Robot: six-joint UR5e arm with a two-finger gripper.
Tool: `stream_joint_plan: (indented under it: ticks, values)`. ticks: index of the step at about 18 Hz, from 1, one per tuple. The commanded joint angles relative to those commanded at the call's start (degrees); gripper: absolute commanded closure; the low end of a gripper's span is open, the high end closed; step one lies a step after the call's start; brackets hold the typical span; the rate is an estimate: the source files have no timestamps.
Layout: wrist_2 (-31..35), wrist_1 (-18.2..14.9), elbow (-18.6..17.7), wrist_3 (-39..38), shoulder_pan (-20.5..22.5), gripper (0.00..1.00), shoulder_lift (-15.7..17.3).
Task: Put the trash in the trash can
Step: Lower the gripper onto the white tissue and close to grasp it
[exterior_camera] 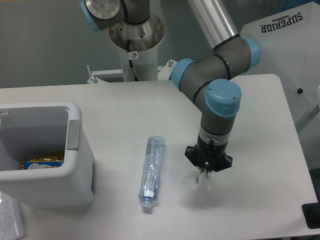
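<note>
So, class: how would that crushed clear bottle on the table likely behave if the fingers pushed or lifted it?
The bottle looks empty and crumpled, so it is probably light and would give under a squeeze. Lying on its side, its roundish body might roll if nudged sideways.

"SUPERIOR" in dark letters, on white umbrella (280,45)

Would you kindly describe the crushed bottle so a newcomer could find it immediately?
Start at the trash can on the table's left. Right of it lies the bottle, lengthwise, cap towards the camera. It is long and bluish-clear, unlike the small crumpled wrapper at the tool.
</note>
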Motion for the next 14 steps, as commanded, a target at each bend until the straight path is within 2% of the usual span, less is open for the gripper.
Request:
stream_joint_plan:
  ticks: [3,5,11,14]
  values:
    - [-4.04,0.09,0.0,0.17,0.0,1.0,0.88]
    - [-8.78,0.09,0.26,-0.09,-0.09,1.0,2.98]
    - [-29.43,0.18,1.76,-0.09,0.0,1.0,5.89]
    - [-34.46,2.63,2.19,0.7,-0.7,1.0,6.68]
